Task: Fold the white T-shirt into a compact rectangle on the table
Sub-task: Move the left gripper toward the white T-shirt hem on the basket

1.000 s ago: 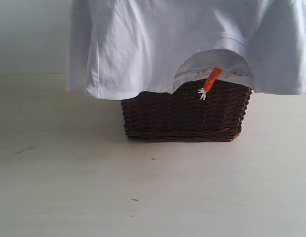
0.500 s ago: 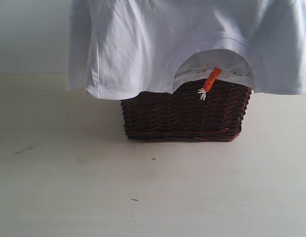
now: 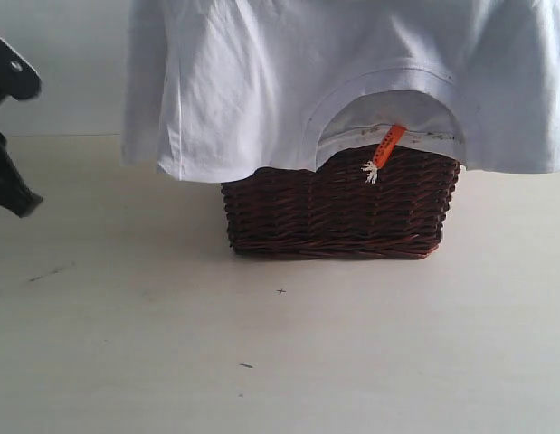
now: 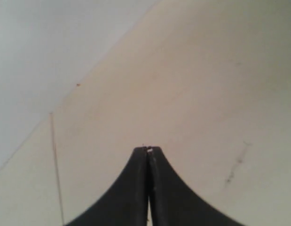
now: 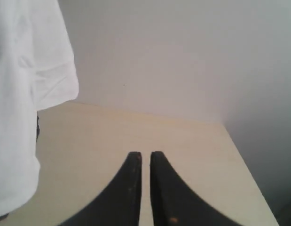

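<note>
The white T-shirt (image 3: 289, 81) hangs draped over a brown wicker basket (image 3: 338, 212), its round collar (image 3: 388, 86) facing the front and a small orange neck tag (image 3: 387, 145) dangling in the opening. The basket stands on the pale table (image 3: 280, 362). Part of my left arm (image 3: 8, 136) shows dark at the far left edge, apart from the shirt. My left gripper (image 4: 148, 149) is shut and empty above bare table. My right gripper (image 5: 145, 154) stands open by a narrow gap, with nothing in it; a sleeve of the T-shirt (image 5: 23, 94) hangs off to its side.
A pale wall (image 3: 53, 63) rises behind the table. The right wrist view shows the table's far corner and side edge (image 5: 244, 160). A few dark specks (image 3: 246, 365) mark the table in front of the basket.
My left arm has come into the exterior view at the far left edge. The shirt and basket have not moved.
</note>
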Controlling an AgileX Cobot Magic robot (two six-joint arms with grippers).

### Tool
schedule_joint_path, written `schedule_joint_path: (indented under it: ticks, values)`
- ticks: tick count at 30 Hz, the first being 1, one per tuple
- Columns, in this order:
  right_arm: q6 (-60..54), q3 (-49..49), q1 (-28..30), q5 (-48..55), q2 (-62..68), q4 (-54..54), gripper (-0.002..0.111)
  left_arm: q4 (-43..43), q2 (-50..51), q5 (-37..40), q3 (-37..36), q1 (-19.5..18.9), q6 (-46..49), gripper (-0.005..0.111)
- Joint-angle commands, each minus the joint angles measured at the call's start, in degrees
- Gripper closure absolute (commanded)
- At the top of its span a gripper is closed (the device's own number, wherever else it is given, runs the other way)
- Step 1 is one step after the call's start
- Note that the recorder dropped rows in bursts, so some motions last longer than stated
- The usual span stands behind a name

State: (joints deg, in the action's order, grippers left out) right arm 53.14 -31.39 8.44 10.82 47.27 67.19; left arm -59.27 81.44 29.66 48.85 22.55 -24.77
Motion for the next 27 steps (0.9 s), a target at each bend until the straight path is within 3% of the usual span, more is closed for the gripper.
schedule_joint_path:
  ticks: [1, 7, 12, 14, 17, 21, 23, 27]
  values:
    - [-8.2, 1.1, 0.2, -5.8, 0.5, -0.2, 0.085, 23.4, 2.5, -6.6, 0.4, 0.4, 27.6, 0.107]
    - [-8.1, 1.1, 0.2, -7.0, 0.5, -0.8, 0.078, 49.8, 1.0, -8.3, 0.4, 1.5, 55.0, 0.107]
    - [-8.0, 1.1, 0.2, -8.0, 0.1, -1.9, 0.078, 51.6, -3.1, -4.1, 0.4, 7.5, 59.0, 0.105]
    - [-8.0, 1.1, 0.2, -8.3, 0.1, -1.9, 0.078, 52.1, -5.4, -3.9, 0.4, 10.2, 59.0, 0.098]
    - [-8.0, 1.1, 0.2, -9.3, 0.1, -2.3, 0.078, 52.1, -8.1, -3.1, 0.4, 14.4, 60.5, 0.078]
    - [-7.9, 1.1, 0.2, -9.4, 0.1, -3.5, 0.078, 52.1, -8.6, -2.0, 0.4, 19.0, 64.0, 0.032]
    - [-7.9, 1.1, 0.2, -9.4, 0.1, -3.8, 0.078, 51.4, -8.0, -3.1, 0.4, 20.0, 66.4, 0.026]
    - [-7.9, 1.1, 0.2, -9.4, 0.1, -4.2, 0.078, 48.2, -6.0, -4.8, 0.4, 21.5, 71.5, 0.027]
